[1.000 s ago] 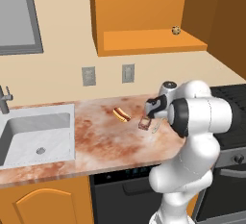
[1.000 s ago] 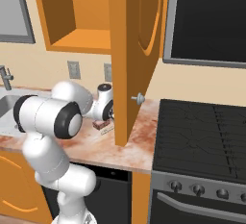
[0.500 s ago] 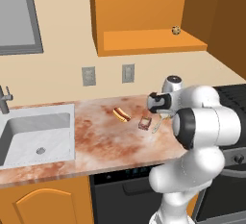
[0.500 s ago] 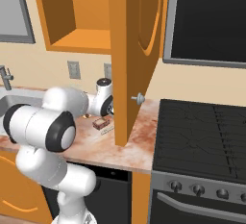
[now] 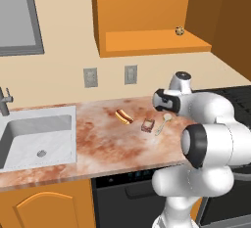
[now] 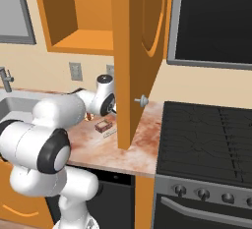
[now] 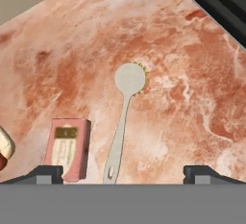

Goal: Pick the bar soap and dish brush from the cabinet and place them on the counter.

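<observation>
Gripper (image 7: 122,172), jaws spread & empty, is hovering over counter (image 7: 192,98); dish brush (image 7: 123,117) lying lengthwise between tips, bar soap (image 7: 67,148) just beside.

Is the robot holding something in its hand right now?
No. The hand is open and empty. The dish brush and bar soap lie loose on the counter.

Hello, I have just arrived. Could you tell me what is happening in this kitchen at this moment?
A white robot arm is working over the counter. The bar soap and the dish brush both lie flat on it, side by side and apart, beside a hot dog. The gripper hangs above them with its jaws open, holding nothing. The cabinet stands open, with one small round speckled item on its shelf.
</observation>
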